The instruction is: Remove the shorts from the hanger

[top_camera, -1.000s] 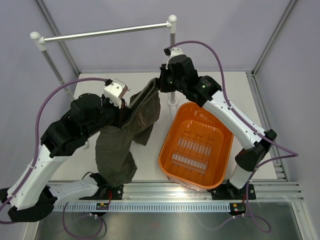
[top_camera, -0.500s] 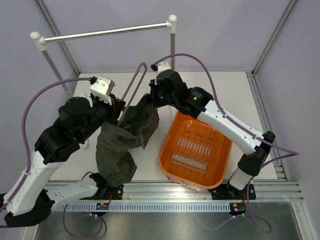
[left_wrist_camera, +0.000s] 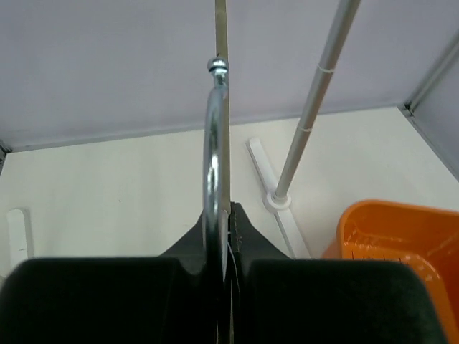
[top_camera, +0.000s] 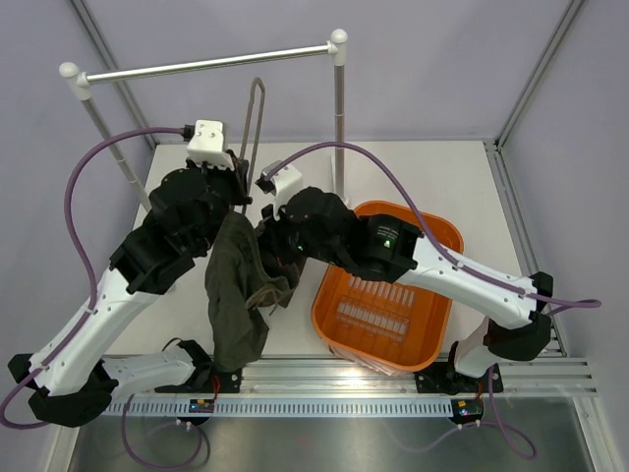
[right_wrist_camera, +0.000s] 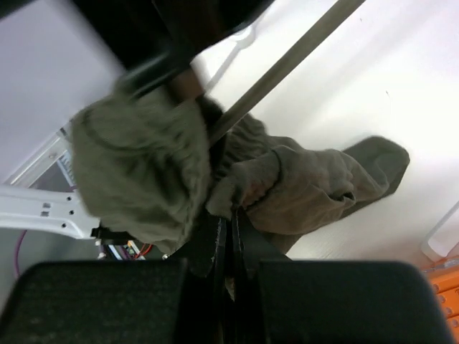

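Note:
The hanger (top_camera: 256,118) sticks up and back as a narrow grey-brown loop, bare over most of its length. My left gripper (top_camera: 239,187) is shut on its metal hook (left_wrist_camera: 213,143), which runs up between the jaws (left_wrist_camera: 226,215). The dark olive shorts (top_camera: 234,295) hang bunched from the hanger's lower end down to the table. My right gripper (top_camera: 267,246) is shut on a fold of the shorts (right_wrist_camera: 136,165), its jaws (right_wrist_camera: 231,226) pinching the cloth. In the right wrist view a thin grey-brown bar (right_wrist_camera: 287,64) runs into the bunched cloth.
An orange basket (top_camera: 447,224) stands on the table to the right, under my right arm. A silver rail (top_camera: 206,64) with white ball ends crosses the back on two poles (top_camera: 338,118). The right pole (left_wrist_camera: 315,107) and the basket (left_wrist_camera: 387,229) show in the left wrist view.
My left arm swung the hanger upright and back. My right gripper moved left and toward me with the shorts, sliding them down the hanger and baring most of it.

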`<state>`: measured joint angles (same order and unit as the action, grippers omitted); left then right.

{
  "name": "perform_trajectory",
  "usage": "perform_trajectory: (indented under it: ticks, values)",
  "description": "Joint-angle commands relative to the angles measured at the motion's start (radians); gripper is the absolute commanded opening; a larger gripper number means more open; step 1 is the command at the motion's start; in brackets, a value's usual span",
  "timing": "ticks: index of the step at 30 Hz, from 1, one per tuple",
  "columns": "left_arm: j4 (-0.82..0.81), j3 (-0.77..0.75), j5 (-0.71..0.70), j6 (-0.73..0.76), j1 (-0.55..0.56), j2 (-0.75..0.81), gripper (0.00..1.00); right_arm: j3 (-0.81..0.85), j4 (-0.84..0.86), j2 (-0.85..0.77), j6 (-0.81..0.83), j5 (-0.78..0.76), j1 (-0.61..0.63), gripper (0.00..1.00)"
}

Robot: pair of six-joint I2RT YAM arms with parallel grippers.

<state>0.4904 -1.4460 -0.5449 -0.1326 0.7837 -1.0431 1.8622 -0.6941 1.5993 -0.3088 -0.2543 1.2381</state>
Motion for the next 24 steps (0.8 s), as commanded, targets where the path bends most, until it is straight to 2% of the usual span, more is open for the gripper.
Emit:
perform_trajectory:
  ticks: [1, 5, 14, 17, 19, 21, 24]
  values:
    - [-0.26, 0.009, -0.141, 0.004, 0.002, 0.009, 0.0, 0.015, 0.034, -0.073, 0.042, -0.014, 0.044, 0.0]
    - [-0.306, -0.017, -0.182, 0.031, 0.002, -0.008, 0.0, 0.02, 0.033, -0.088, 0.065, -0.002, 0.09, 0.0]
    - [-0.585, 0.056, -0.317, 0.215, 0.002, 0.043, 0.0, 0.161, -0.056, -0.073, 0.135, -0.078, 0.184, 0.0]
    - [-0.725, 0.119, -0.381, 0.313, 0.0, 0.06, 0.0, 0.219, -0.088, -0.058, 0.163, -0.102, 0.185, 0.0]
    - [-0.89, 0.203, -0.42, 0.394, -0.004, 0.08, 0.0, 0.25, -0.102, -0.053, 0.175, -0.105, 0.189, 0.0]
    - [-0.967, 0.239, -0.431, 0.409, -0.018, 0.112, 0.0, 0.255, -0.102, -0.056, 0.175, -0.102, 0.198, 0.0]
    - [-0.992, 0.291, -0.399, 0.39, -0.031, 0.152, 0.0, 0.247, -0.094, -0.061, 0.174, -0.073, 0.213, 0.0]
